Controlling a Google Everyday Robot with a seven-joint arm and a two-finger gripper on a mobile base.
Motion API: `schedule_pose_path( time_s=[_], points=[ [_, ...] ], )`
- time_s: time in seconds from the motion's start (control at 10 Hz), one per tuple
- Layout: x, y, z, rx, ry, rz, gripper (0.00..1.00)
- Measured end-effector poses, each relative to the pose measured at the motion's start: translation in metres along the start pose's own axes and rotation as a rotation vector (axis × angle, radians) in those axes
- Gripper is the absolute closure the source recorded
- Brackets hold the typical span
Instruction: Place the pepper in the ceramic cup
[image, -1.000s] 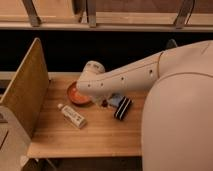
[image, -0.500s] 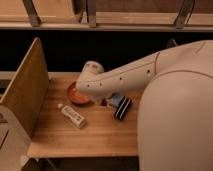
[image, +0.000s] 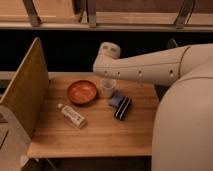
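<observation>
- The pepper is nowhere in plain sight, neither on the table (image: 100, 137) nor clearly in either vessel. It may be pinched in the pincer or hidden under the arm; I cannot tell which.
- The cup (image: 108, 88) stands upright directly below the pincer, and its inside cannot be read.
- The pincer (image: 106, 76) hangs under the arm's end, well above the cup's rim. It is squeezed narrow, and what it grips, if anything, stays hidden.
- Half a second ago the arm lay lower and further left, covering the cup and part of the bowl (image: 82, 92). It has since lifted and swung right, so both now show whole.
- Judged from that, the carry from bowl to cup looks nearly done, with lowering and letting go over the cup left.
- The bowl sits just left of the pincer, the dark block (image: 120, 106) below and right, and the tube (image: 72, 116) further down-left.
</observation>
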Motion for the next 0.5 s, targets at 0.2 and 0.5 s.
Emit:
schedule_pose_path(
  time_s=[0.2,0.5],
  points=[
    [-0.0022,0.0028,0.0001,-0.003,-0.002,-0.004,1.0],
    [0.0054,0.0023,0.0055,-0.015,0.014,-0.003,1.0]
  ],
)
